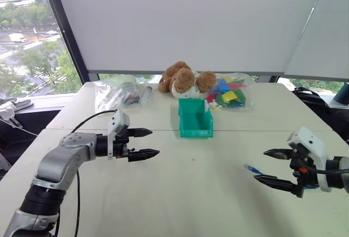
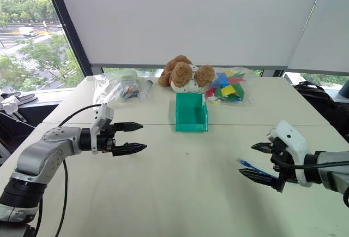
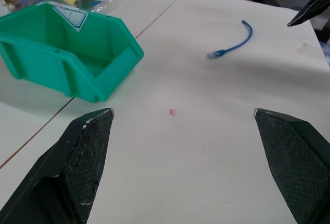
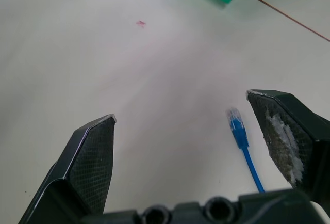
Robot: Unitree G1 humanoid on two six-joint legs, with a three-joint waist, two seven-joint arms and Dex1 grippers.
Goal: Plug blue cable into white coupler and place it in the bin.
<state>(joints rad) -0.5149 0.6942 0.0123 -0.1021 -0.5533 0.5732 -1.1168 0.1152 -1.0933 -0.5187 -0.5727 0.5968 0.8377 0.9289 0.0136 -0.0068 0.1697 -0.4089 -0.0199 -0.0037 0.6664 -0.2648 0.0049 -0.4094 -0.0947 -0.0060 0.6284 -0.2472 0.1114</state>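
your right tool (image 2: pixel 260 163) hung with jaws wide and empty just above the blue cable (image 3: pixel 233 44), which lay loose on the counter (image 1: pixel 191 193), its plug end pointing toward the middle. your left tool (image 1: pixel 143 143) was spread too, holding nothing, aimed across the counter. the bin (image 1: pixel 194 118) sat empty further back, before the teddy bear (image 1: pixel 184 78). white coupler: couldn't spot it. step in hand looked like the cable pickup; next you'd need to lower and close near the plug.
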